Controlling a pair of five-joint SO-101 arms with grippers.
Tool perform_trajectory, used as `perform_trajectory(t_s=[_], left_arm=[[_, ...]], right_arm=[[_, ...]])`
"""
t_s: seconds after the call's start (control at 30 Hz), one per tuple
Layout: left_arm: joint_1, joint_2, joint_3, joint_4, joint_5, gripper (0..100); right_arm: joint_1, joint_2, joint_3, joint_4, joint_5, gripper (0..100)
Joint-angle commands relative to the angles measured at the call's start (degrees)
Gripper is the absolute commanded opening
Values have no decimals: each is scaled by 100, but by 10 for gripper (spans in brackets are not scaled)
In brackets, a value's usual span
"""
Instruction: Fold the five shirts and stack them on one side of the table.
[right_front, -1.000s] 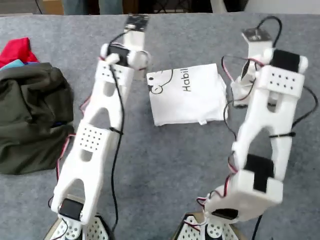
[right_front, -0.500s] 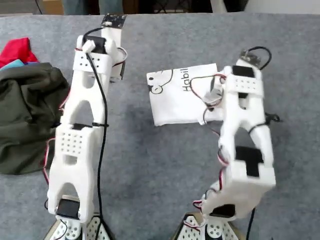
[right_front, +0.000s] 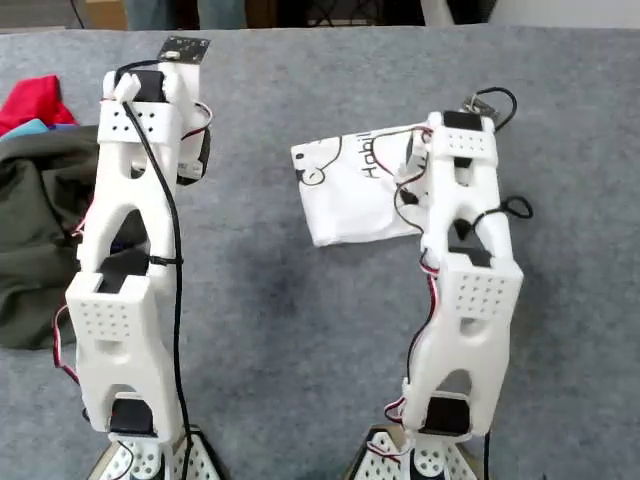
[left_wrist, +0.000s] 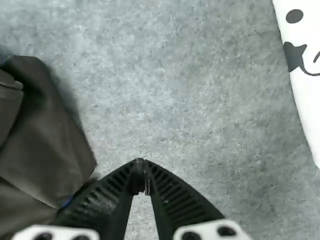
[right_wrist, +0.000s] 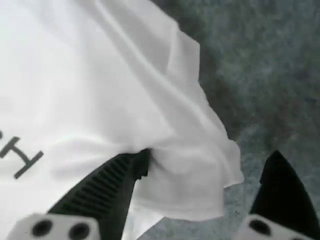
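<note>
At the left edge of the tabletop (right_front: 300, 340) lies what I take for the heap still to be folded: a dark olive shirt (right_front: 45, 240) on top, with a red shirt (right_front: 30, 98) showing at its far side. Just beside that pile hangs my left tool (left_wrist: 139, 176), its fingers pressed together on nothing, over bare grey cover between the olive cloth and the white shirt (right_front: 360, 190). The white shirt sits folded near the middle of the tabletop, well apart from the pile. My right tool (right_wrist: 210, 161) is down at its right-hand corner, spread wide: one finger rests on the cloth, the other stands off the hem above the tabletop, and nothing is gripped. I judge the folding of this shirt done and the shift to the right, away from the pile, about to start. The next move calls for closing on every layer at that corner, so the fold does not fall apart. My wrist views tell me how each tool's fingers stand, which the arms cover in the high view. The high view gives the gap between shirt and pile.
</note>
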Motion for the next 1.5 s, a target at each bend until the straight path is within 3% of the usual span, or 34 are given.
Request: perform_trajectory(t_s=[0.0,0.1,0.3,0.57,0.87,1.1,1.33,1.4,1.47], left_arm=[[-31,-352,4,-26,-62,30],[-22,-352,-4,-26,-53,30],[-57,-404,4,-18,-53,30],[-75,-404,4,9,-53,30],[-75,-404,4,9,-44,30],[-66,-404,-4,9,-35,30],[-356,-466,-453,9,290,45],[-646,-642,-655,9,404,100],[-954,-888,-778,9,404,155]], right_arm=[[-97,312,-778,501,-35,244],[-97,505,-1200,844,53,126],[-18,787,-1877,1380,431,13],[352,796,-3125,1574,1459,14],[1424,813,-3996,1600,2927,14],[2356,848,-3978,1459,3516,14],[2391,1314,-4031,1495,3833,16],[2435,1323,-4040,1495,3833,60],[2462,1323,-4040,1512,3701,178]])
